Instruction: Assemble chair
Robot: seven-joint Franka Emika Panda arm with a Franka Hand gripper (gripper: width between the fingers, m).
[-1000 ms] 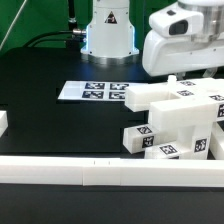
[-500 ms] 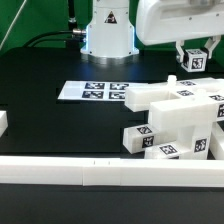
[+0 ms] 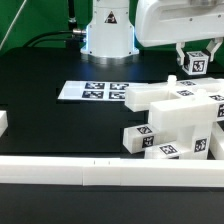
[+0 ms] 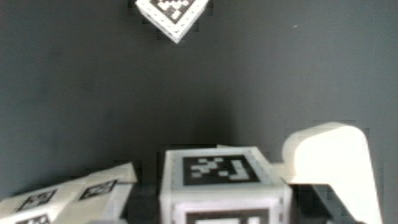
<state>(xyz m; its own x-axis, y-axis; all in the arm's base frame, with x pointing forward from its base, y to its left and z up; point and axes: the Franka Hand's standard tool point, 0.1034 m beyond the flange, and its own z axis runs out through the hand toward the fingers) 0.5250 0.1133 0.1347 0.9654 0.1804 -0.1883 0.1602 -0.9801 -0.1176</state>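
Observation:
My gripper (image 3: pixel 196 67) hangs at the exterior view's upper right, shut on a small white tagged cube (image 3: pixel 197 60) that is held clear above the other chair parts. In the wrist view the same cube (image 4: pixel 221 170) sits between the dark fingers (image 4: pixel 313 200), its tag facing the camera. Below it in the exterior view stands the stacked chair assembly (image 3: pixel 185 115), chunky white blocks with several tags and a small knob (image 3: pixel 171 80) on top. Another tagged cube (image 3: pixel 138 138) juts from its front. A rounded white part (image 4: pixel 331 150) shows beside the held cube.
The marker board (image 3: pixel 95 92) lies flat on the black table, left of the chair parts. A long low white border rail (image 3: pixel 90 172) runs along the front, with a short piece (image 3: pixel 3 122) at the left edge. The robot base (image 3: pixel 108 30) stands at the back.
The gripper has risen from low behind the chair assembly, carrying the cube up with it. Over the last half second the gripper has kept moving.

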